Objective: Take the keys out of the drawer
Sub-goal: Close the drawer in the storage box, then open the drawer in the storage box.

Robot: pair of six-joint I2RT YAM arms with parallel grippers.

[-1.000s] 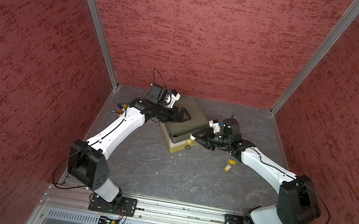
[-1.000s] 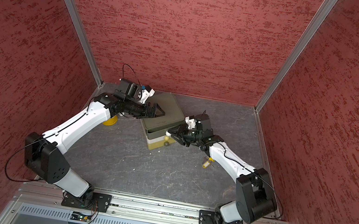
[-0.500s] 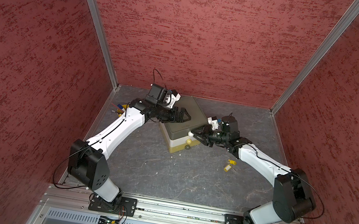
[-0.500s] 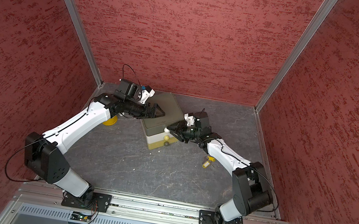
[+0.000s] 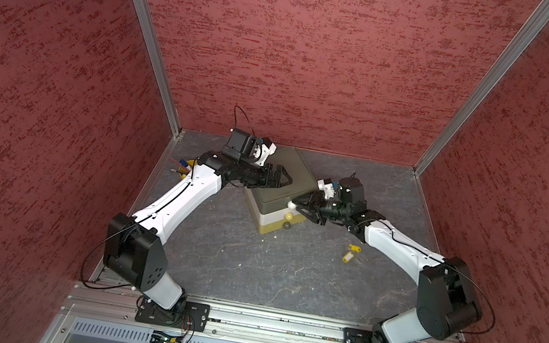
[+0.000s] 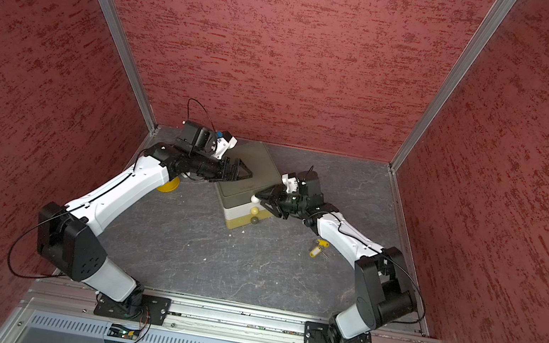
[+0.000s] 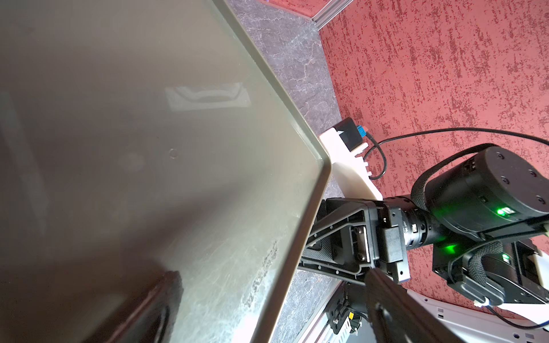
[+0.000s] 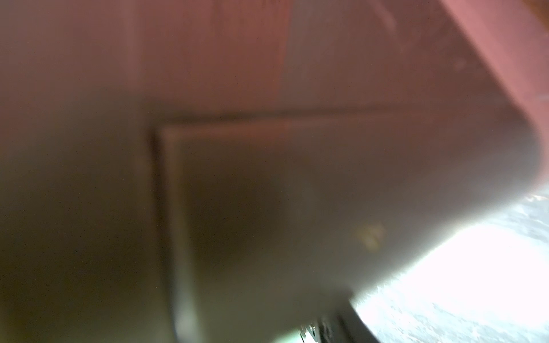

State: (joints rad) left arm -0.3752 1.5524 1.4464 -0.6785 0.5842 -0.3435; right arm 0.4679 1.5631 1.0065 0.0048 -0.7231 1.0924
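A: Keys?
B: I see yellow-tagged keys [image 5: 351, 253] on the worktop [image 5: 251, 262], near the knob side of the drawer chest [image 5: 290, 167].
A: Pincers?
B: I have my left pincer [image 5: 282, 180] spread atop the chest. My right pincer [image 5: 297, 207] is at its white knob [image 5: 292, 204], grip I cannot tell.

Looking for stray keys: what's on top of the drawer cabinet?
Only the left gripper sits over the top of the drawer cabinet; nothing else shows there. The patch under the gripper is hidden.

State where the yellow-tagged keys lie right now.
In both top views the yellow-tagged keys lie on the grey floor, right of the drawer unit, beside the right arm.
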